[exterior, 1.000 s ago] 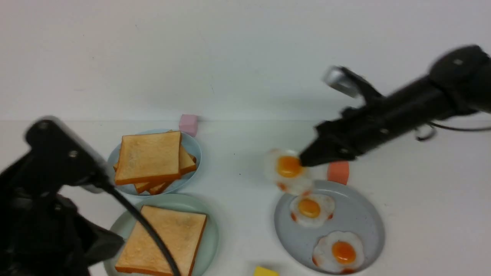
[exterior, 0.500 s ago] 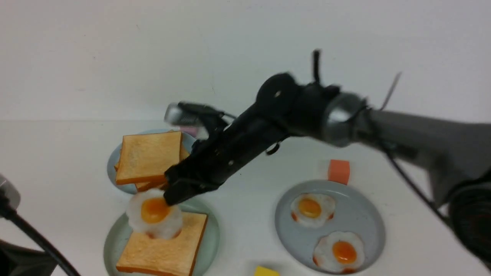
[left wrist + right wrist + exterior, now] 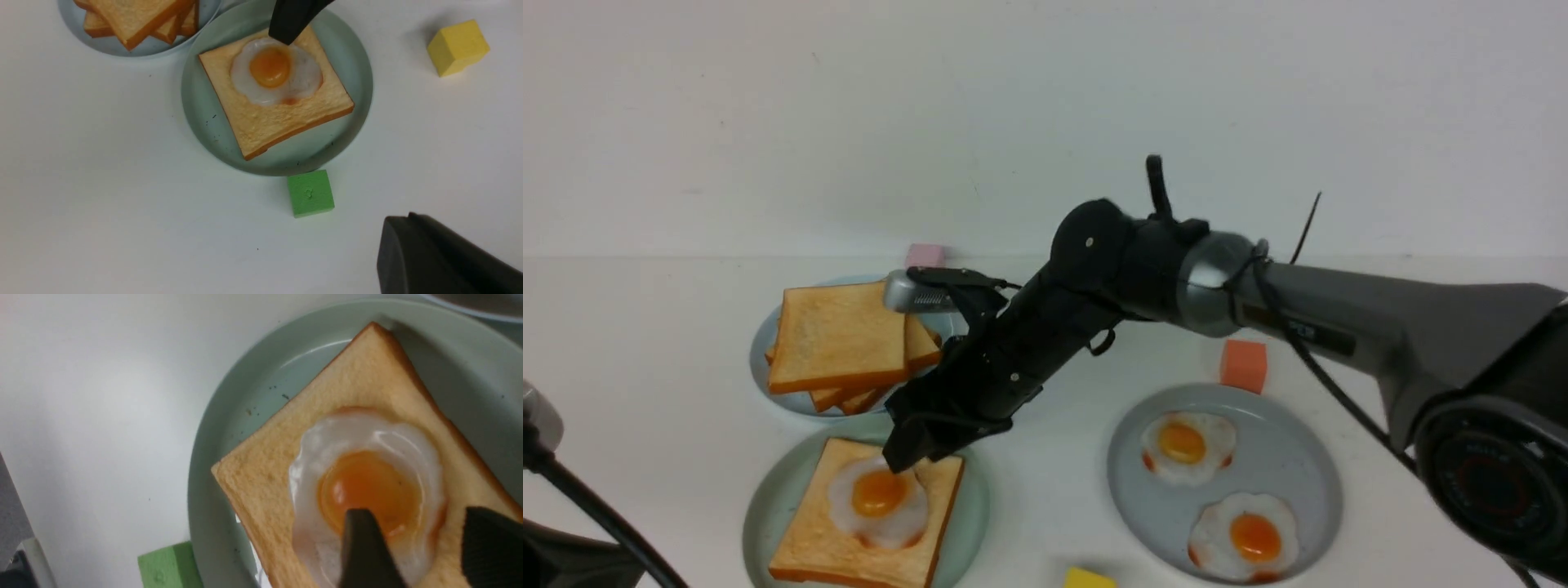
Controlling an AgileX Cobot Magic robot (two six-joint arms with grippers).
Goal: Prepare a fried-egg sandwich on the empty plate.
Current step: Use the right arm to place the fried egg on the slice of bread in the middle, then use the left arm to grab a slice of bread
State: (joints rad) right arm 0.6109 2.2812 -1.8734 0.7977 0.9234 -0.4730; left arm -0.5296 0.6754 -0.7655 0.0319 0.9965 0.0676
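1. Mint-green plate point(image 3: 768, 498), at the near left of the desk point(image 3: 645, 343). It carries the fried-egg sandwich point(image 3: 278, 106) in a half-built state: one toast slice point(image 3: 849, 547) lying flat, with one fried egg point(image 3: 879, 498) flat on it, yolk up, set toward the slice's far side.
2. Right fingers point(image 3: 363, 555): spread apart just over the egg's far edge and gripping nothing. The egg rests on the toast by its own weight.
3. Left fingers point(image 3: 441, 257): closed, with nothing seen in them, held on the near side well clear of the plate.
4. Toast pile point(image 3: 837, 335) on the light-blue plate point(image 3: 935, 314), just behind the mint-green plate. It is the likely source of the covering slice.
5. Grey-blue plate point(image 3: 1282, 457), to the right, holding two spare eggs point(image 3: 1183, 445).
6. Step in hand, as judged: placing the egg, at the point of release.
7. Next move, as judged: the right arm should lift straight up so that neither finger drags the egg. The top slice of the pile is then taken by an edge and laid square over egg and lower slice.
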